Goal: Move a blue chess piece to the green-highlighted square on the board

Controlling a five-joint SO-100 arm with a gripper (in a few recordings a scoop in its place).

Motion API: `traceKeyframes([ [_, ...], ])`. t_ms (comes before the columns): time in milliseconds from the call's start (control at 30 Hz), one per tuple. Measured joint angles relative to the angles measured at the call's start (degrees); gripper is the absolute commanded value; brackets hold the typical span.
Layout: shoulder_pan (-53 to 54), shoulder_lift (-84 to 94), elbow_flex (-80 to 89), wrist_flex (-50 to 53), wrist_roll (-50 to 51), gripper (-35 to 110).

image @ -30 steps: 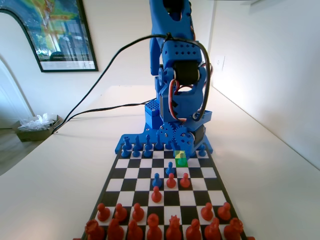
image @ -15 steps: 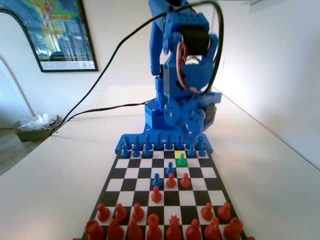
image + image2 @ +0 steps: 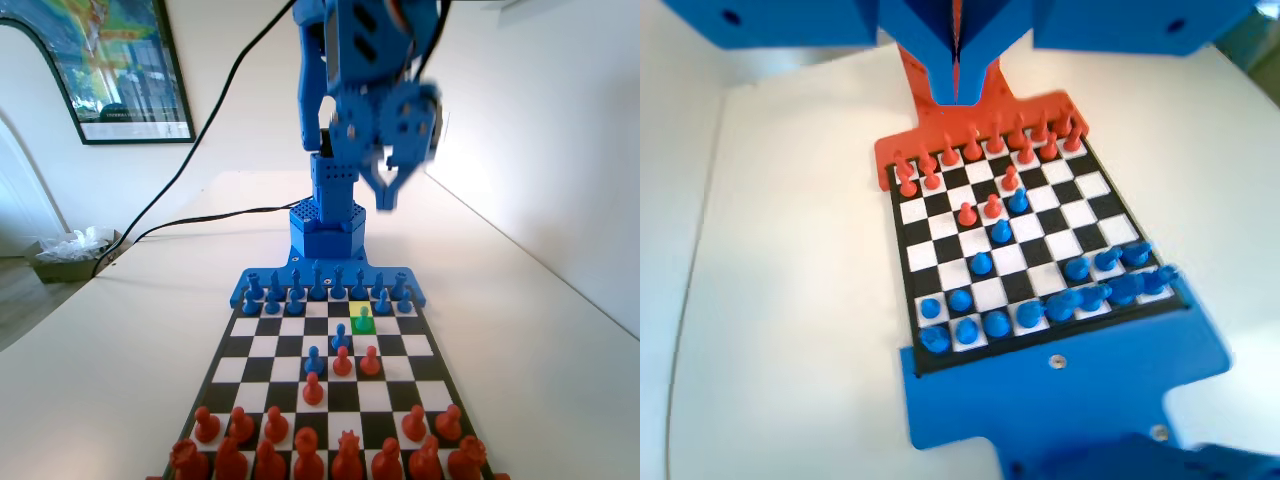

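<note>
White table [image 3: 120, 330] under the board [image 3: 425, 345] — framed poster [image 3: 105, 65] behind; hand [image 3: 388, 190] raised, clenched, empty.

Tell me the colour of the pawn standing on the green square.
Blue: the blue chess piece on the green-highlighted square, clearest in the fixed view.

My fixed view looks low along the board [image 3: 330, 345] toward my arm; my wrist view looks down on the same board [image 3: 1025, 250] from high up.
</note>
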Motion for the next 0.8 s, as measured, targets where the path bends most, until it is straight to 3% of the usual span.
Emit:
traceKeyframes([
  [433, 4.2, 18.1, -4.9, 11.9, -20.8, 1],
  [800, 10.0, 35.2, 2.9, 10.2, -35.0, 1],
])
